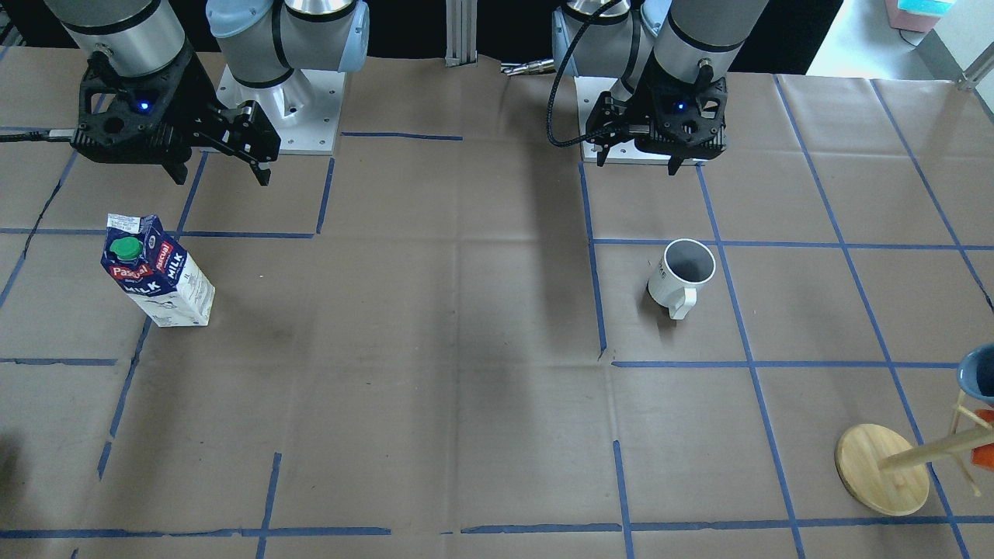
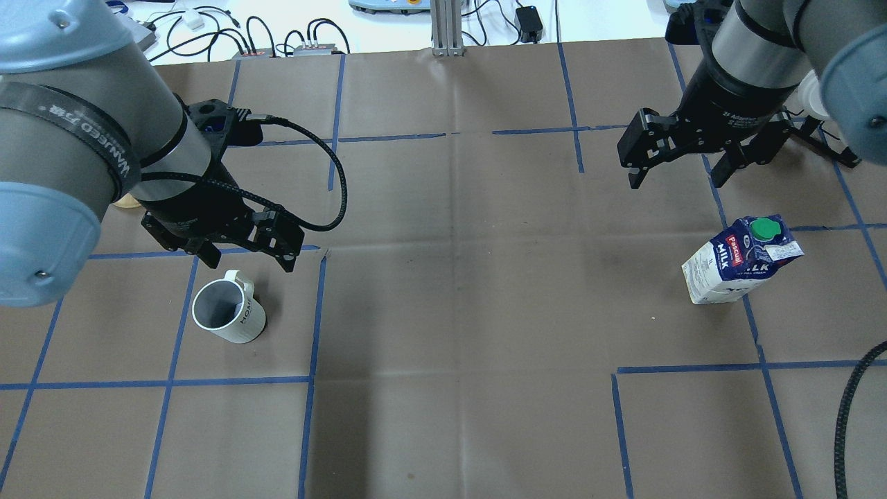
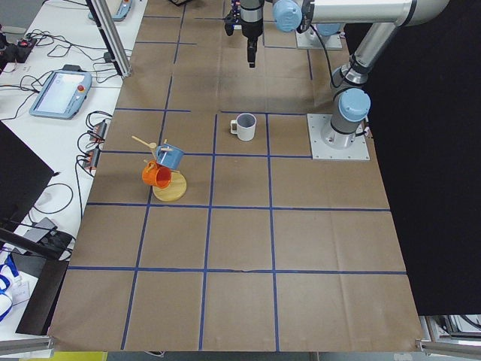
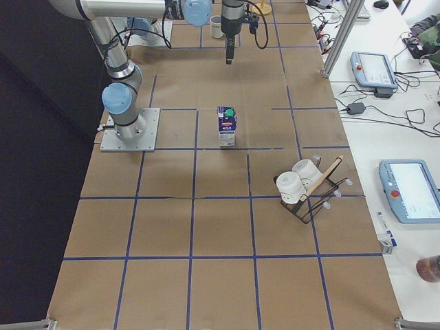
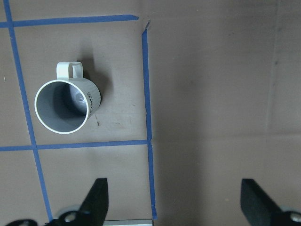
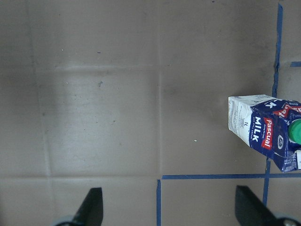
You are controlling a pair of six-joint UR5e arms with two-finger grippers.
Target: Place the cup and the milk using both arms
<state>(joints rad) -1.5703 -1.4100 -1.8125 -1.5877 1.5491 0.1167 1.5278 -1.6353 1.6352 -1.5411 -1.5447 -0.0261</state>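
The white cup (image 2: 225,315) stands upright on the paper-covered table, handle away from the robot; it also shows in the front view (image 1: 683,272) and the left wrist view (image 5: 66,106). My left gripper (image 2: 248,262) hangs open and empty above and just behind it (image 1: 638,161). The milk carton (image 2: 738,260) stands upright with its green cap on top, also in the front view (image 1: 159,276) and at the right edge of the right wrist view (image 6: 265,132). My right gripper (image 2: 674,181) is open and empty, above the table and off to one side of the carton (image 1: 222,177).
A wooden mug tree (image 1: 881,470) with a blue and an orange cup stands at the table's end on my left (image 3: 167,169). A rack with white cups (image 4: 302,185) stands at the end on my right. The arms' base plates (image 1: 295,109) are at the robot's edge.
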